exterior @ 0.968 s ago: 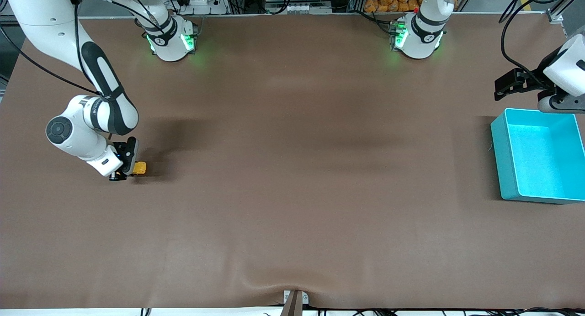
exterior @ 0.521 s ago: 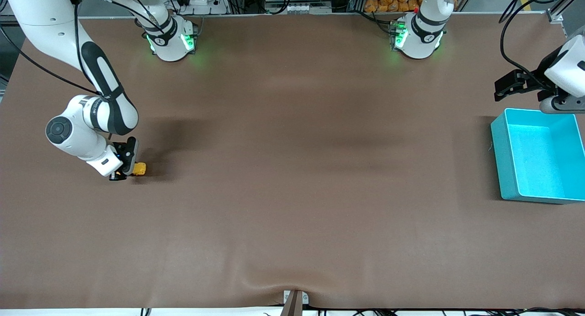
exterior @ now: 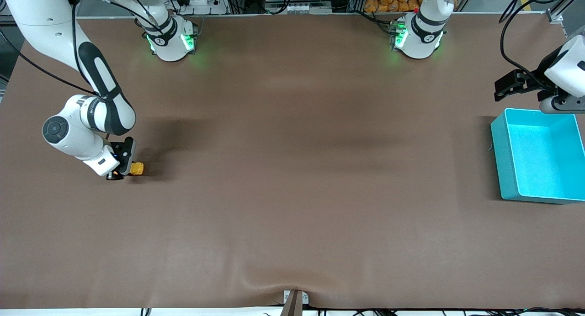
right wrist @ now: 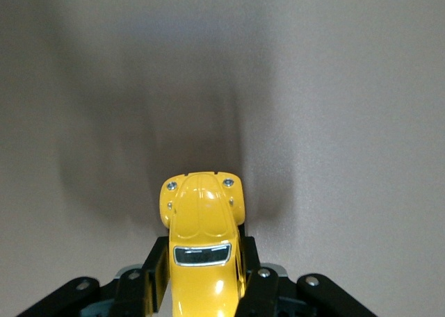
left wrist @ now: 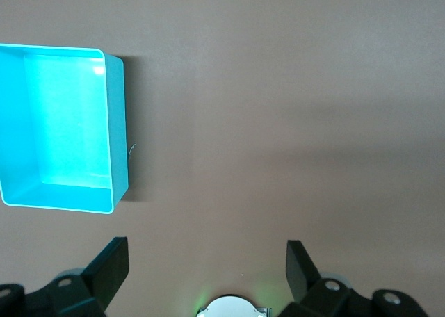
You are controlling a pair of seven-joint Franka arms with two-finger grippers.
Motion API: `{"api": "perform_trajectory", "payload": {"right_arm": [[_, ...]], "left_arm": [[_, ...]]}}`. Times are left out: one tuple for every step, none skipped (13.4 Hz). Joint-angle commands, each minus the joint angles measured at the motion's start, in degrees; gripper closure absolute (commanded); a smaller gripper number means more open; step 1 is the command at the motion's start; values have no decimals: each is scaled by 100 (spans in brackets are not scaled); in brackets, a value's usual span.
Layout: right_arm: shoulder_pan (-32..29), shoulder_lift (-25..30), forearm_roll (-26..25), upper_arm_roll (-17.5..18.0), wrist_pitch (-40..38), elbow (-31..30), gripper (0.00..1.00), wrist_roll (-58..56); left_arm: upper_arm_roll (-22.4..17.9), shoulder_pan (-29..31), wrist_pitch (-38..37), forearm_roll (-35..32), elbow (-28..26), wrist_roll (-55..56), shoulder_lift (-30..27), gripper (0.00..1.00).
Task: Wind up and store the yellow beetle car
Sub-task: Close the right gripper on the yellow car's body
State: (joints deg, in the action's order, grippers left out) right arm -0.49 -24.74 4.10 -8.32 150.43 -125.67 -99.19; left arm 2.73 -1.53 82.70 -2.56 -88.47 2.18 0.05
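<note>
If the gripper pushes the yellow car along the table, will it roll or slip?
The yellow beetle car probably rolls easily, being a wheeled toy. Its glossy, rounded body may slip in the right gripper, shut on its sides. It looks stiff and light.

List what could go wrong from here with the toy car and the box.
1. The right hand is shut on only the rear of the yellow beetle car; its nose sticks out free, so it may twist or slip during winding.
2. The turquoise box sits at the left arm's end of the table, a long way to carry or roll.
3. The left hand hangs open beside the box, possibly crowding a drop-off.
</note>
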Motion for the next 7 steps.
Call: {"api": "perform_trajectory", "payload": {"right_arm": [[-188,-224,82,14,57,69,61,-372],[-258,-224,82,14,57,86,61,-442],[-294,-233,82,14,57,87,61,-487],[-338,-242,82,14,48,104,61,-522],[-399,-268,82,14,48,122,61,-600],[-460,-294,82,14,39,183,61,-653],[-522,-356,82,14,22,244,61,-732]], "left_arm": [[17,21,19,19,-21,72,-67,0],[17,21,19,19,-30,72,-67,0],[17,21,19,19,-30,72,-75,0],[17,21,19,19,-30,72,-75,0],[17,21,19,19,-30,80,-75,0],[17,21,19,19,-30,80,-67,0],[17,21,19,19,-30,80,-75,0]]}}
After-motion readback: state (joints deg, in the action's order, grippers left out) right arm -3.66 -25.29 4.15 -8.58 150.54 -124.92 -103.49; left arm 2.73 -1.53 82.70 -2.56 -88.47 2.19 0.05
